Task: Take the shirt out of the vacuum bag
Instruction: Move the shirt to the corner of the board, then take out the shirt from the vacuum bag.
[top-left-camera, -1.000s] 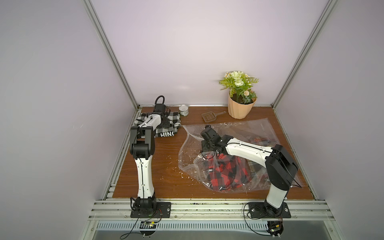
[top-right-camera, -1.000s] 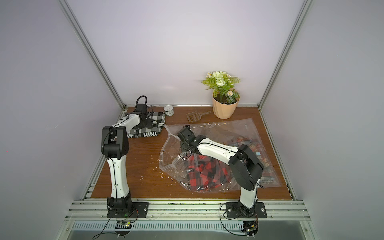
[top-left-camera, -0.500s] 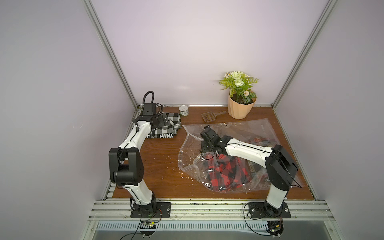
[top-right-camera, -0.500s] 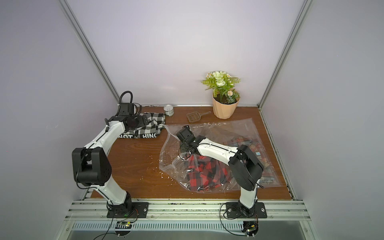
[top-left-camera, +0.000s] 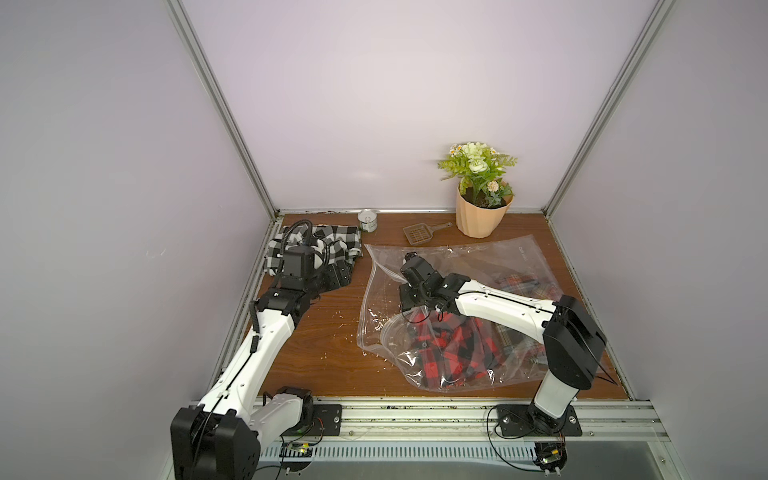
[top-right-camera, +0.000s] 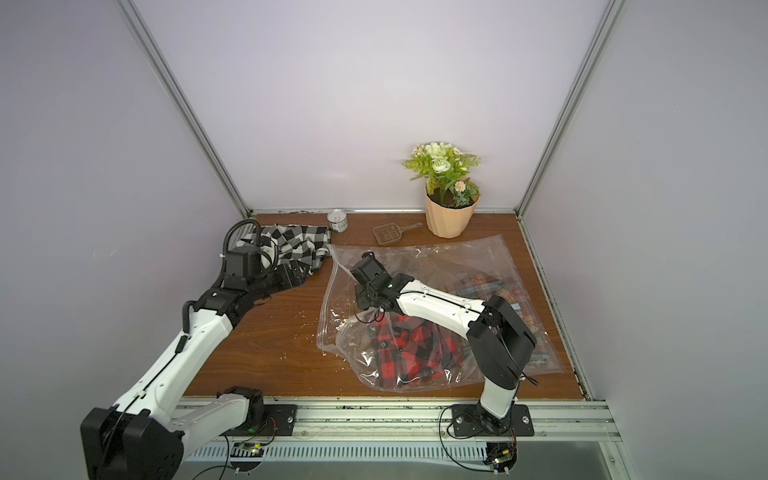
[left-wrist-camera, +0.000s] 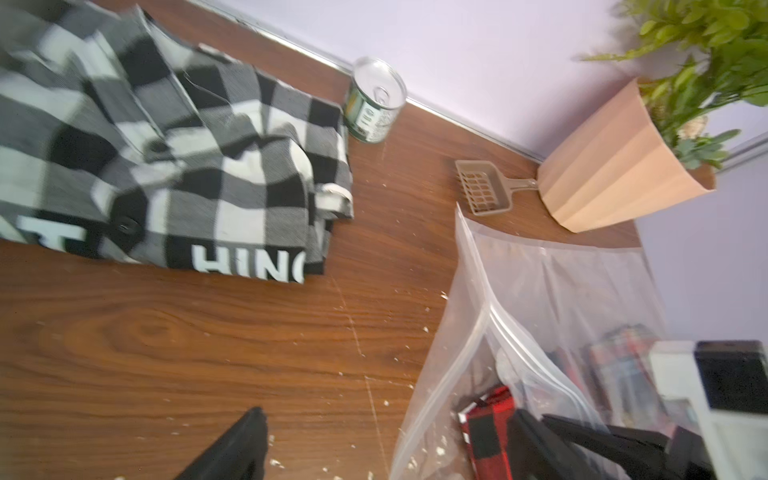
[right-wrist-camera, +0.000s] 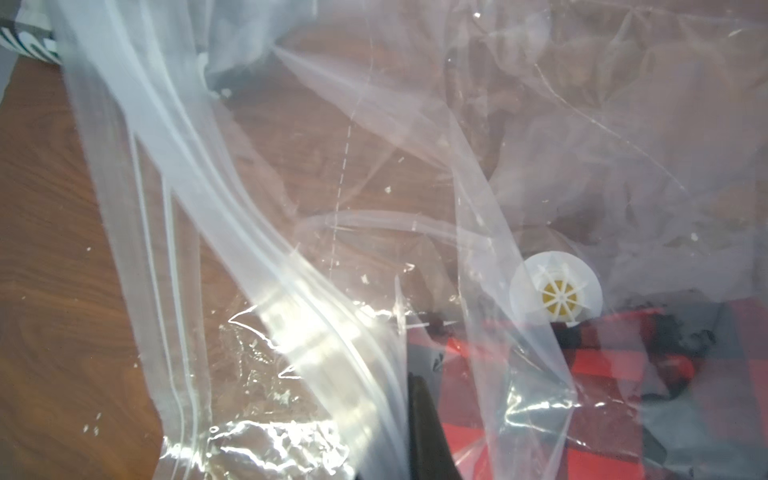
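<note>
The vacuum bag (top-left-camera: 490, 257) (top-right-camera: 453, 257) lies on the right half of the table, clear and crinkled, and both wrist views show it too (left-wrist-camera: 561, 291) (right-wrist-camera: 291, 208). A red and black checked shirt (top-left-camera: 449, 349) (top-right-camera: 407, 349) (left-wrist-camera: 486, 428) (right-wrist-camera: 623, 365) sits bunched inside it at the front. The round white valve (right-wrist-camera: 557, 291) rests just above the shirt. My right gripper (top-left-camera: 409, 301) (top-right-camera: 365, 301) (right-wrist-camera: 409, 399) points down near the zip edge, shut on the bag's raised top layer. My left gripper (top-left-camera: 338, 274) (top-right-camera: 295, 272) (left-wrist-camera: 386, 419) hangs open and holds nothing, left of the bag.
A black and white checked shirt (top-left-camera: 332, 245) (left-wrist-camera: 166, 166) lies outside the bag at the back left, behind my left gripper. A tin can (top-left-camera: 368, 220), a small scoop (top-left-camera: 419, 232) and a potted plant (top-left-camera: 482, 212) line the back wall. More plaid cloth (top-left-camera: 523, 282) fills the bag's right side.
My left arm has folded down and drawn back from over the black and white shirt to its front right corner, facing the bag. My right gripper has closed in place.
</note>
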